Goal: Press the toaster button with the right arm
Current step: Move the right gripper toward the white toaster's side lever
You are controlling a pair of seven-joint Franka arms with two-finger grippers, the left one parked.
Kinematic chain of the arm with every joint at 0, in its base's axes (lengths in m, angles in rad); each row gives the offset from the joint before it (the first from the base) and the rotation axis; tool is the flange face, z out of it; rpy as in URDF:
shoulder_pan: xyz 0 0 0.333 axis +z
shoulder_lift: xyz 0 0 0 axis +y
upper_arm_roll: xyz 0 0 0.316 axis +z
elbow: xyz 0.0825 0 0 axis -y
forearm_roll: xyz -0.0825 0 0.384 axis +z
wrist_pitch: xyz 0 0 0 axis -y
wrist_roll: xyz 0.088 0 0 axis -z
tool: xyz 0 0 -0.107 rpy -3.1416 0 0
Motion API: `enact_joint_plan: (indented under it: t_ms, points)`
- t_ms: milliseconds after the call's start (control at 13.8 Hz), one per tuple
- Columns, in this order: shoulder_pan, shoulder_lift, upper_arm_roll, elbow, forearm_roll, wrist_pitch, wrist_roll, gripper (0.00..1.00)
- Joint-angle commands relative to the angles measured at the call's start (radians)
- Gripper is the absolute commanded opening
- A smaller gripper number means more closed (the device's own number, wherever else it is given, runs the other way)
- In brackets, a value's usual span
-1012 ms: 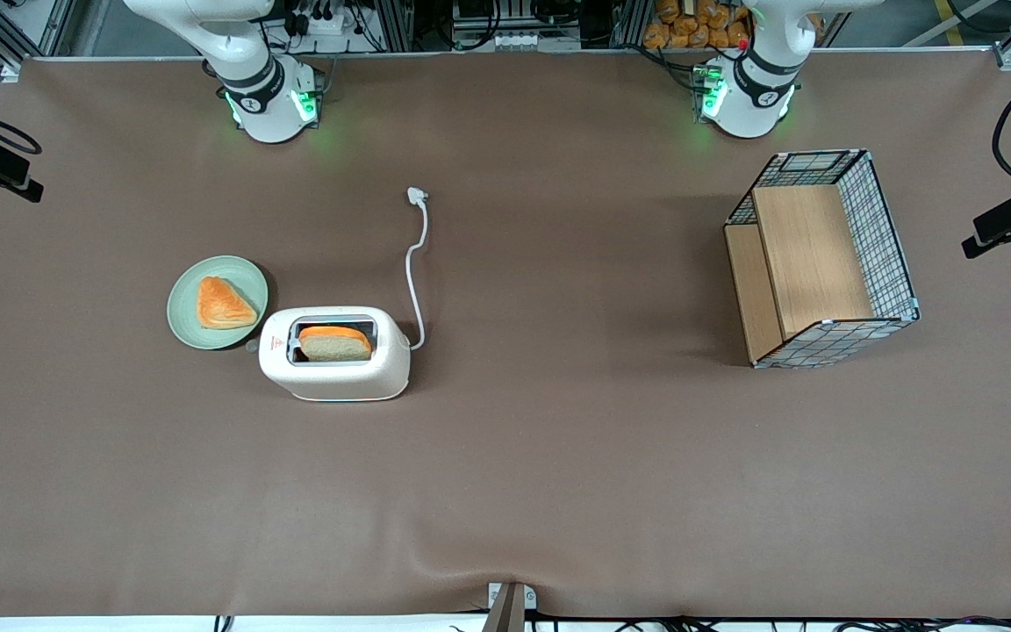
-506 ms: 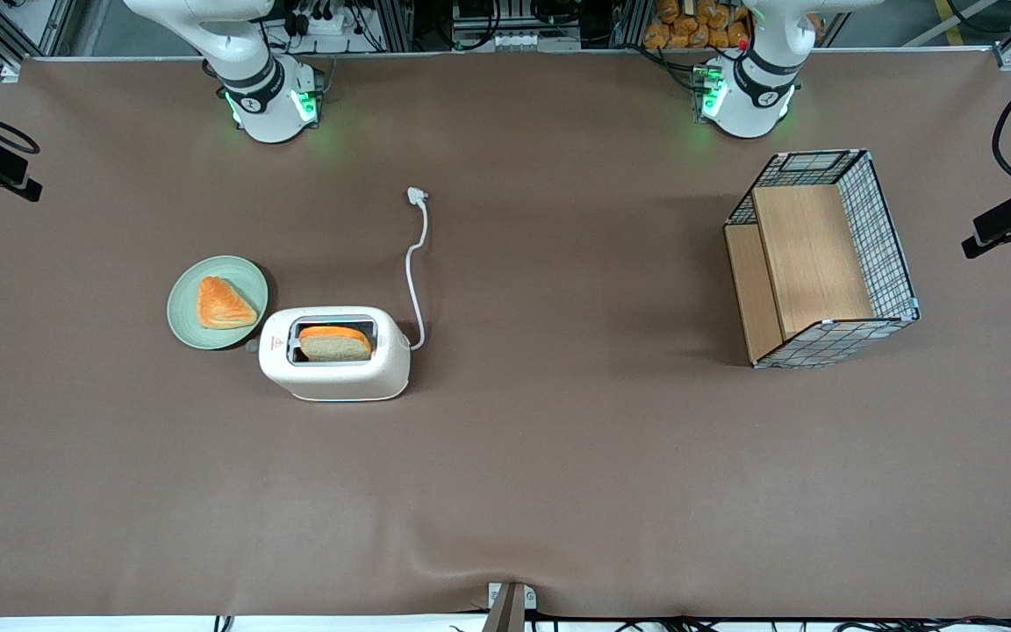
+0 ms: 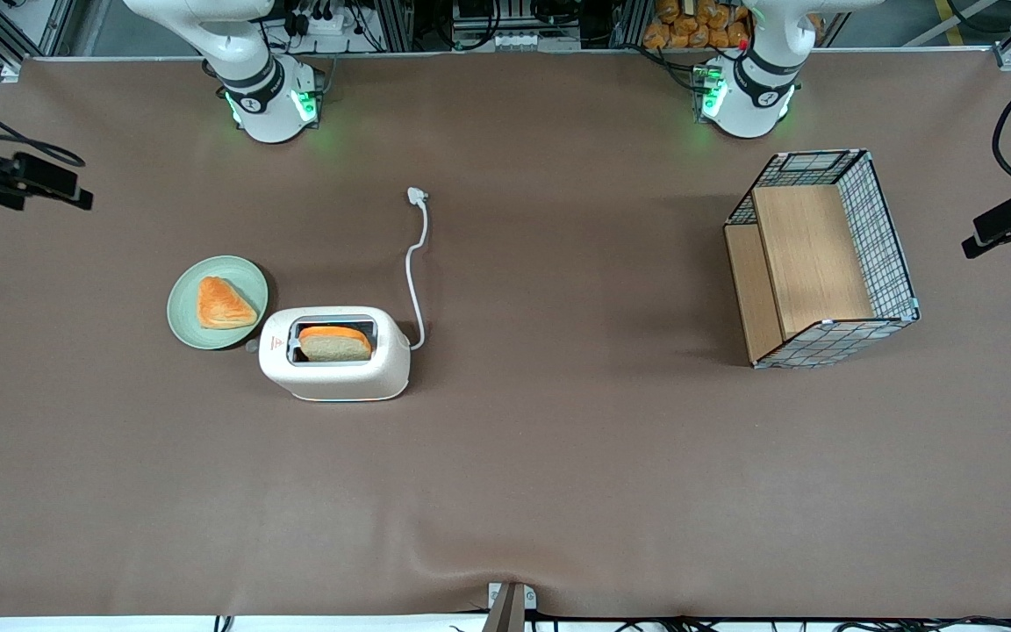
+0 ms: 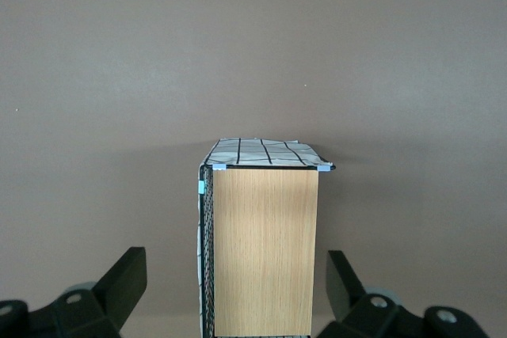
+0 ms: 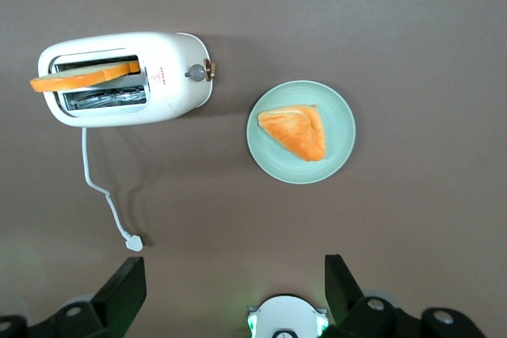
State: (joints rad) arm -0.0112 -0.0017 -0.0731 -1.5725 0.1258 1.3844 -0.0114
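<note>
The cream-white toaster [image 3: 334,369] stands on the brown table with a slice of bread [image 3: 334,342] in its slot. The toaster button [image 3: 252,346] is a small grey nub on the narrow end that faces the green plate. The right wrist view looks down on the toaster [image 5: 170,77] and its button [image 5: 196,74] from high up. My right arm's gripper [image 3: 67,189] hangs high over the working arm's end of the table, well away from the toaster. The gripper [image 5: 234,263] is open, with nothing between its fingers.
A green plate [image 3: 185,316] holding a triangular pastry [image 3: 223,303] sits close beside the button end. The white cord [image 3: 416,263] runs from the toaster away from the front camera to its plug [image 3: 418,197]. A wire-and-wood basket [image 3: 821,254] stands toward the parked arm's end.
My right gripper has come in from the table's edge toward the middle of the table. The toaster, plate and cord have not moved.
</note>
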Motion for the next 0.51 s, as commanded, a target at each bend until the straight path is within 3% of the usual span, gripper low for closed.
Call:
enact_joint_plan:
  t_ms: [0,434]
  points:
    - [-0.009,-0.012,0.006,-0.098,0.041,0.076,-0.005,1.00]
    - [0.033,0.009,0.009,-0.251,0.097,0.241,0.005,1.00]
